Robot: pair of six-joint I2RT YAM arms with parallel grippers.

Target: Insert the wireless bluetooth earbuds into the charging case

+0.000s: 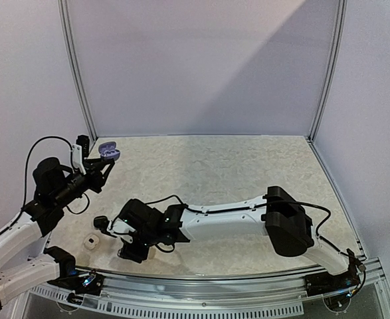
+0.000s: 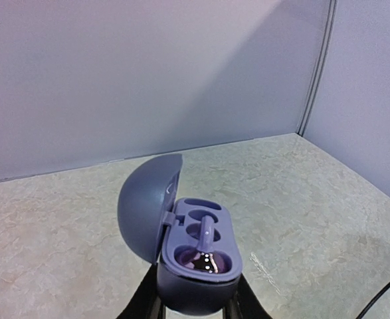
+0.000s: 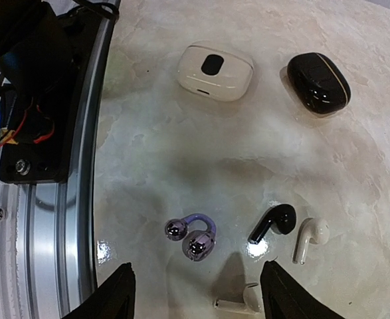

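Right gripper (image 3: 198,292): jaws found released, nothing between them, hung directly over the lavender earbud (image 3: 193,236). This earbud lies on the tabletop (image 3: 181,153) just inside the near edge, toward the left corner. A black earbud (image 3: 273,222), a white earbud (image 3: 311,237) and a second white earbud (image 3: 241,304) are noted beside it. A white case (image 3: 214,71) and a black case (image 3: 318,82) lie nearer the left edge. The right arm is stretched low along the near edge, wrist turned down.

Left gripper (image 2: 193,307): jaws clenched on the open lavender charging case (image 2: 195,266). One seated earbud (image 2: 204,232) is observed inside. The case is held clear of the tabletop near the far-left corner.
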